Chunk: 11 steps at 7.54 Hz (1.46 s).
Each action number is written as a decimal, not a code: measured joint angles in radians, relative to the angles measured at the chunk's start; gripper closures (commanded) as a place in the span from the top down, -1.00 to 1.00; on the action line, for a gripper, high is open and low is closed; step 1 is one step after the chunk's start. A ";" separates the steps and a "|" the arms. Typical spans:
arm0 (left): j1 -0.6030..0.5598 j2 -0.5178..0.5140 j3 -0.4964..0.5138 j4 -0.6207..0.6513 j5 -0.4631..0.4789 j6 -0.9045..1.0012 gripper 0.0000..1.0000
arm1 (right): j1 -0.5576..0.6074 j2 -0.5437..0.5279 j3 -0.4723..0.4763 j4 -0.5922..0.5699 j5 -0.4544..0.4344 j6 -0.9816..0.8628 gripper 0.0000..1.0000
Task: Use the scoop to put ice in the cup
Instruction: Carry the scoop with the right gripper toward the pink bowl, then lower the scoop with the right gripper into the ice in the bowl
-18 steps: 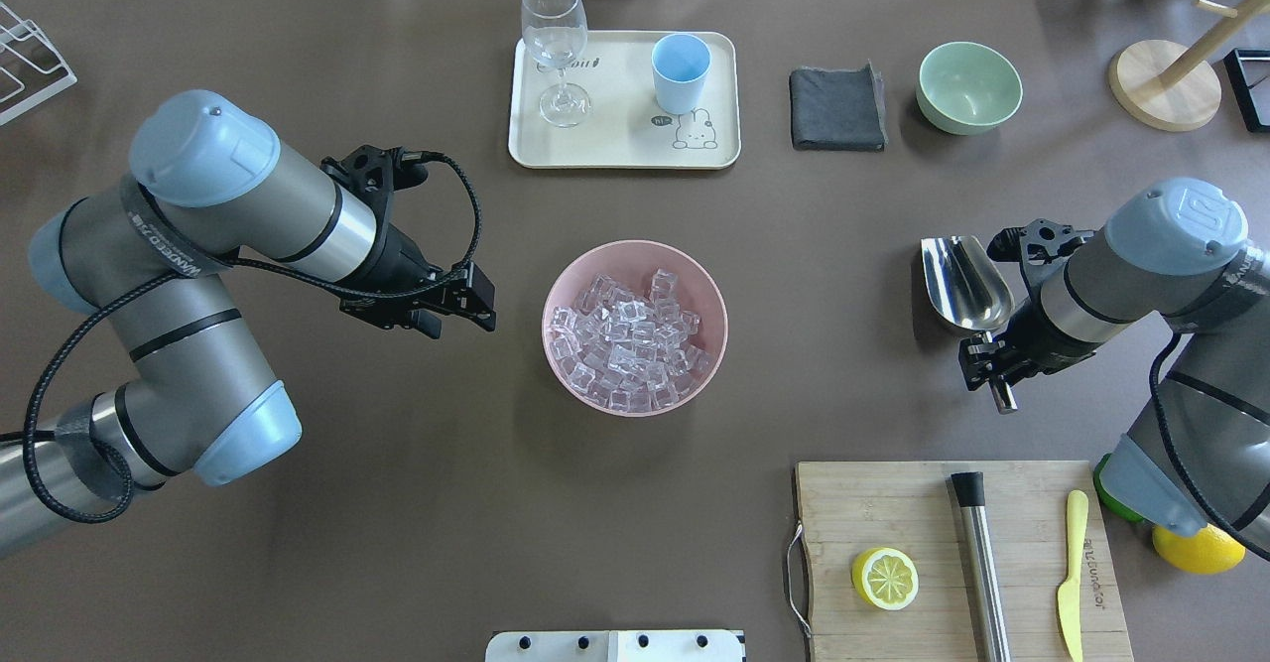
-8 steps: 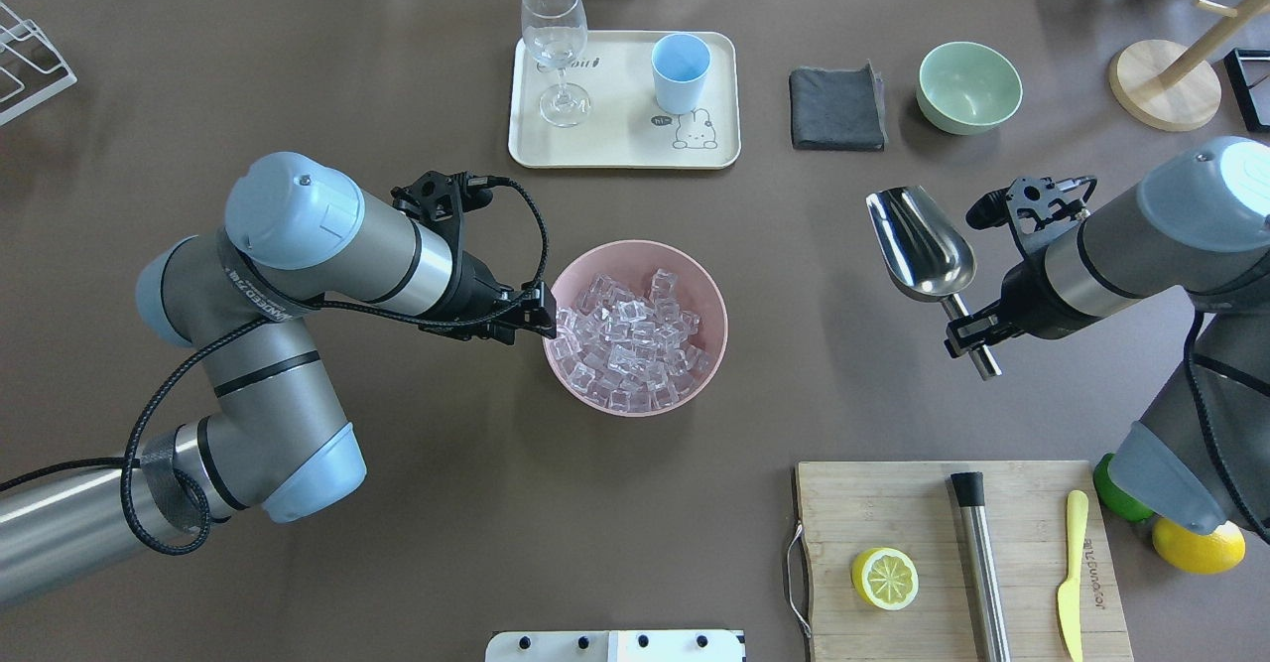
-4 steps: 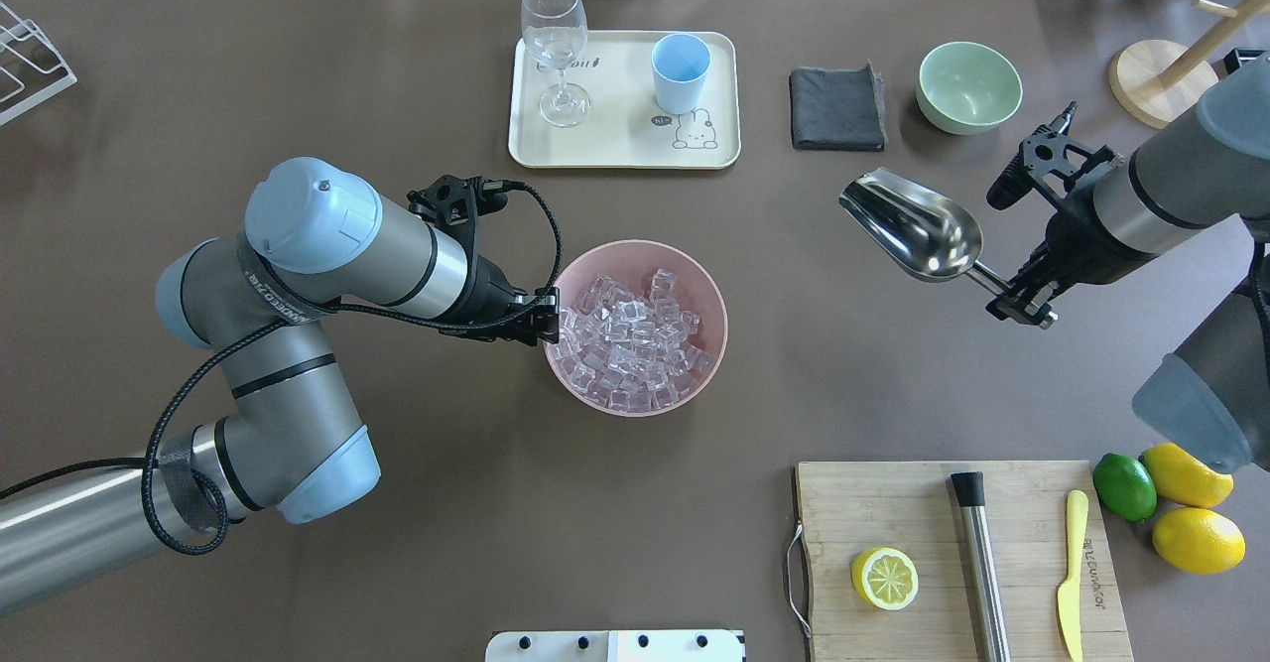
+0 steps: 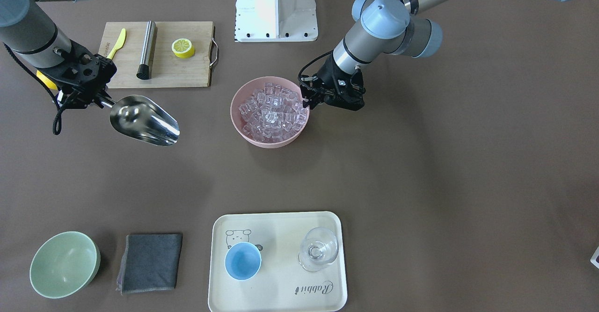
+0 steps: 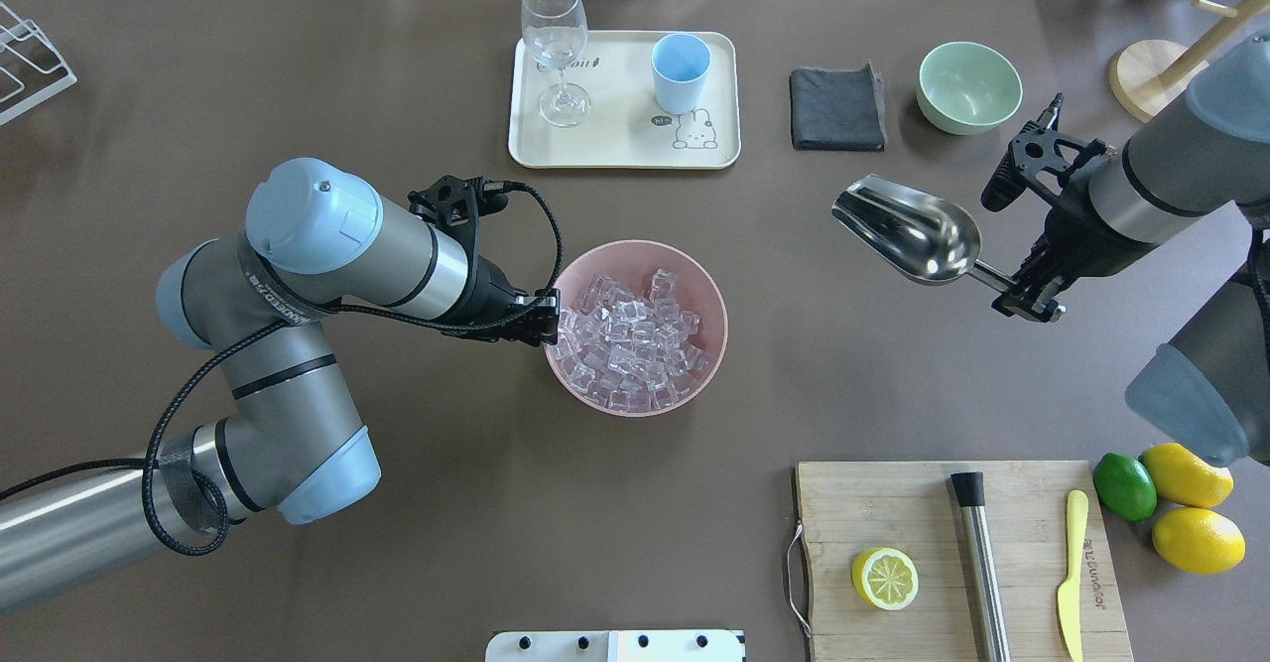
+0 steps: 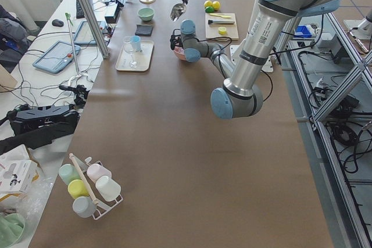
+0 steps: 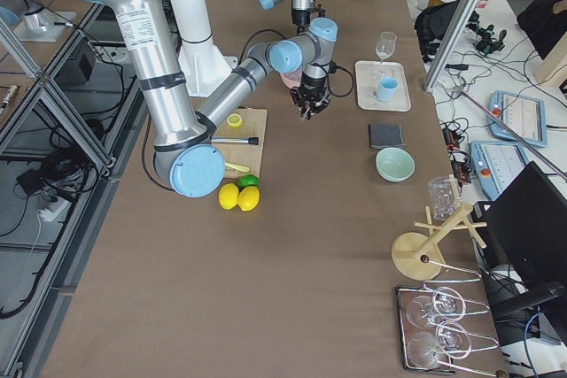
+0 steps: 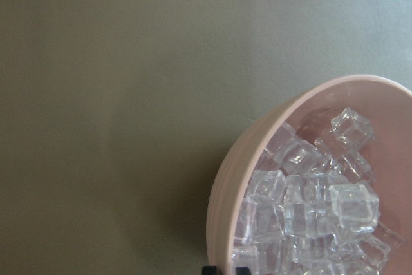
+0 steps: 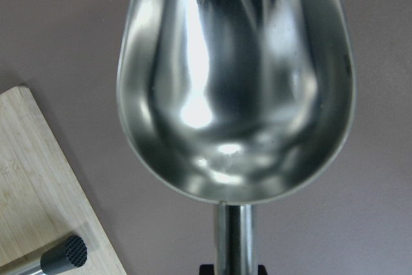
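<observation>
Scoop point(image 5: 908, 235) swung crosswise, mouth toward pink bowl point(image 5: 718, 325), right gripper point(image 5: 1032, 295) pinching handle point(image 5: 992, 274), left gripper point(image 5: 544, 320) pinching rim point(image 5: 635, 243)

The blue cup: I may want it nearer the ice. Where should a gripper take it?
Probably grip the cup by its rim from straight above, straddling the wall: it stands upright, open, handleless, with the wine glass beside it.

Overhead sits on the base side, looking forward and down. Front view faces it from your side, steeply down. Both cover bowl point(image 5: 716, 305) and tray point(image 5: 615, 76). Side views look along the table point(image 6: 174, 143) from either end, far off. Left wrist: tight on bowl rim. Right wrist: tight on scoop point(image 9: 235, 82).
</observation>
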<state>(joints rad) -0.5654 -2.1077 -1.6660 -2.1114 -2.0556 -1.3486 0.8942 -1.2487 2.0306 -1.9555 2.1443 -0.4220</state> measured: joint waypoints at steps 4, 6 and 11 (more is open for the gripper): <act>0.002 0.000 -0.001 0.003 -0.001 0.000 -0.84 | -0.002 0.262 -0.105 -0.343 -0.104 -0.257 -1.00; 0.002 0.001 -0.002 0.005 -0.001 0.000 -0.84 | -0.018 0.380 -0.182 -0.454 -0.125 -0.344 -1.00; 0.002 0.002 -0.003 0.007 -0.002 0.000 -0.84 | -0.114 0.518 -0.254 -0.631 -0.207 -0.361 -1.00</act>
<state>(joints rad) -0.5630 -2.1062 -1.6689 -2.1046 -2.0571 -1.3484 0.7797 -0.7305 1.7768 -2.5866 1.9376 -0.7827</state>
